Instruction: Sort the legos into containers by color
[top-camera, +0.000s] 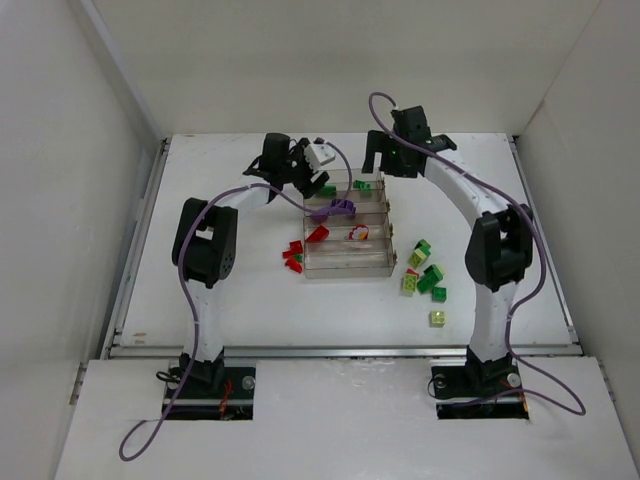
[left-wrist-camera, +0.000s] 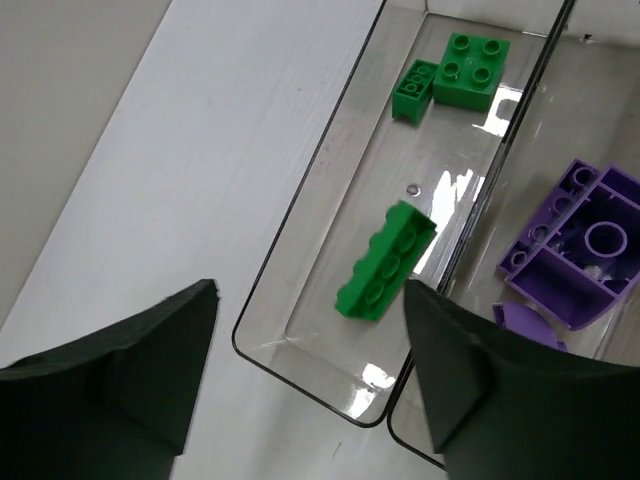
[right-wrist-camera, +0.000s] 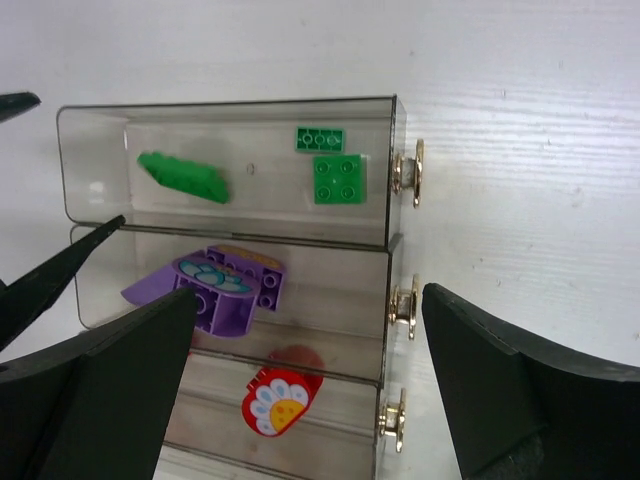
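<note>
Legos (top-camera: 418, 259) — where do they lie?

Split. From above, lime and dark green ones sit loose on the white table (top-camera: 260, 310) right of the clear tray (top-camera: 346, 272), with a red cluster (top-camera: 294, 256) just beside its left side. Inside, green bricks (right-wrist-camera: 338, 180) fill the far compartment, a purple piece (right-wrist-camera: 215, 290) the next, and a red flower-printed piece (right-wrist-camera: 278, 400) the third.

And the wrist cameras?

Only the right one shows the brass knobs (right-wrist-camera: 405, 172) on the tray's end. The left one shows a long green brick (left-wrist-camera: 385, 262) lying tilted in its compartment. The loose bricks appear only from above.

Grippers?

The left gripper (left-wrist-camera: 310, 295) and right gripper (right-wrist-camera: 310, 300) hover at the tray's far side — fingers spread, holding nothing. White walls (top-camera: 60, 200) box in the table.
</note>
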